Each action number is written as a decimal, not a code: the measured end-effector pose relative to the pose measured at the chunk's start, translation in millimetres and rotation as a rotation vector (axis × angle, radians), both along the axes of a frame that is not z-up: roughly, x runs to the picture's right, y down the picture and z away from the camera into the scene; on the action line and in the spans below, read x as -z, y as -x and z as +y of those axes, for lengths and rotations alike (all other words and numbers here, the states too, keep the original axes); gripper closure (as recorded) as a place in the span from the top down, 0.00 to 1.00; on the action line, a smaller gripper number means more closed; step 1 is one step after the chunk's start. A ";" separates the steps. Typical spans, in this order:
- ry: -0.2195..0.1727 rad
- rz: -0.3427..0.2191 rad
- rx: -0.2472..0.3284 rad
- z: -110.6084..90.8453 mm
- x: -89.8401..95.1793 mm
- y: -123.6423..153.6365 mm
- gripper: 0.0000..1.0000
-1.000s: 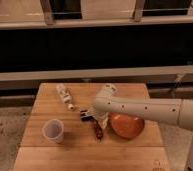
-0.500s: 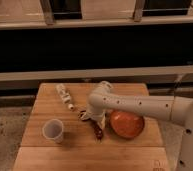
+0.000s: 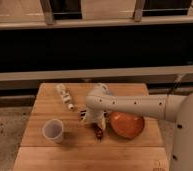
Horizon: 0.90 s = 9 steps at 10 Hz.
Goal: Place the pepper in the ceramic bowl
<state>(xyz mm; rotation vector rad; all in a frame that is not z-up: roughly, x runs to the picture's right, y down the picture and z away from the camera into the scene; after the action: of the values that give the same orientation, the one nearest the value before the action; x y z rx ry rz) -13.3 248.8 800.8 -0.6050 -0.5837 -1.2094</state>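
Camera view, arm bent low, gripper at pepper beside bowl

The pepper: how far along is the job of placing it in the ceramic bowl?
Done: the gripper is low over the wooden table, right beside the pepper. In hand: the grasp; whether it already holds the pepper I cannot tell. Left: the pepper appears to lie on the table close beside the ceramic bowl, not in it, so lifting, carrying it over the rim and releasing remain.
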 end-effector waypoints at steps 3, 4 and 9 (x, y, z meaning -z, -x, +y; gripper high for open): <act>-0.020 0.033 0.047 5.1 -4.1 -5.7 0.69; -0.033 0.045 0.060 5.9 -4.3 -7.6 0.62; -0.037 0.029 0.079 6.4 -2.4 -6.8 0.11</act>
<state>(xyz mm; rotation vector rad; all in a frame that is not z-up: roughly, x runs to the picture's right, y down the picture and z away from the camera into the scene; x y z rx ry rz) -6.5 255.2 803.2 -0.6184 -0.5165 -1.2812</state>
